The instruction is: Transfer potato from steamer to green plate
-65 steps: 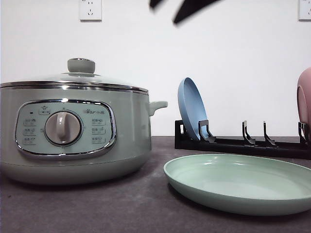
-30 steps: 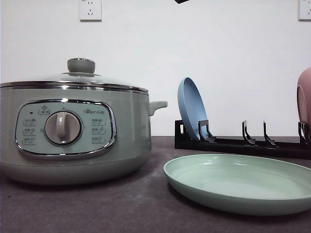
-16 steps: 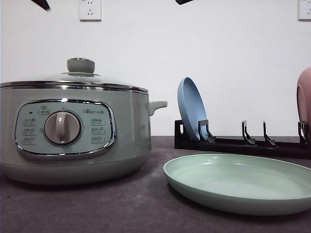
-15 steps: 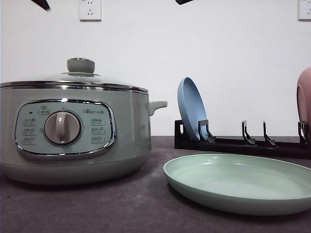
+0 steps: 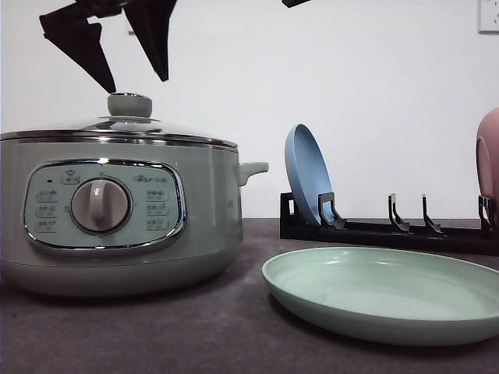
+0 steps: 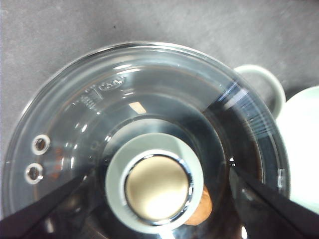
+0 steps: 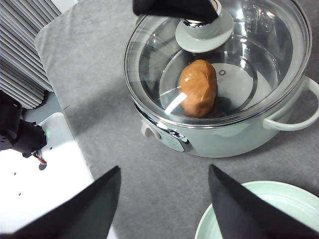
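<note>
While the glass lid [image 7: 219, 59] sits on the steamer [image 5: 117, 226], the potato [image 7: 198, 88] lies inside, only an edge peeking past the knob [image 6: 154, 183] from the left wrist. The left gripper [image 5: 134, 78] hangs above that knob, jaws wide. The right gripper [image 7: 164, 204], jaws half open, hovers over the counter [image 7: 124, 149] near the green plate [image 5: 390, 292], partly cut off.

A plain white wall [image 5: 374, 93] rises behind the dark grey tabletop [image 5: 195, 327].

Blue plate [image 5: 309, 176] upright in black rack [image 5: 390, 230]
</note>
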Motion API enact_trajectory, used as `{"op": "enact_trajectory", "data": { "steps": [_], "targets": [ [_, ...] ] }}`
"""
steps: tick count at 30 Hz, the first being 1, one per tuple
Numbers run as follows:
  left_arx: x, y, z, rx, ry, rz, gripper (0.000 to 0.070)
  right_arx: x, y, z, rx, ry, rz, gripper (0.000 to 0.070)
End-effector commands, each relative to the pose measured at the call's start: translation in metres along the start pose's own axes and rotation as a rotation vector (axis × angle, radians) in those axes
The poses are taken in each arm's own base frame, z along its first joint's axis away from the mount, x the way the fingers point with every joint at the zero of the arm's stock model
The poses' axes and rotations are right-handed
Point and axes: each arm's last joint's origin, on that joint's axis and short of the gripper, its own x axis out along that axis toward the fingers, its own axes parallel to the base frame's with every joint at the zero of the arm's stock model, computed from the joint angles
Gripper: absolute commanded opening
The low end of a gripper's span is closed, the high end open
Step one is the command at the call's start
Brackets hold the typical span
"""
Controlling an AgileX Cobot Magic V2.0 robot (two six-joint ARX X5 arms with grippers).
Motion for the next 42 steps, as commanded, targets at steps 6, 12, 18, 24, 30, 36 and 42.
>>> {"op": "enact_trajectory", "data": {
  "steps": [6,12,18,24,30,36,42],
  "targets": [
    [0.021,-0.004,0.007,0.016,0.056,0.007,0.055,0.001,0.002,0.004,-0.015,-0.007,0.009,0.0347],
    [0.03,-0.003,0.007,0.015,0.088,0.012,0.055,0.001,0.002,0.004,-0.015,-0.007,0.009,0.0347],
    [0.03,-0.003,0.007,0.015,0.088,0.012,0.0494,0.001,0.002,0.004,-0.015,-0.006,0.007,0.0347],
    [0.03,-0.003,0.006,0.013,0.093,0.012,0.0403,0.001,0.002,0.004,-0.019,-0.007,0.0,0.0347],
    [0.03,-0.003,0.004,0.01,0.119,0.013,0.0299,0.001,0.002,0.004,-0.026,-0.006,0.0,0.0347],
    [0.03,-0.003,0.002,0.01,0.13,0.012,0.0246,0.001,0.002,0.004,-0.027,-0.007,0.0,0.0347],
    [0.03,-0.003,0.002,0.01,0.131,0.012,0.0,0.001,0.002,0.004,-0.026,-0.007,0.0,0.0347]
  ]
}}
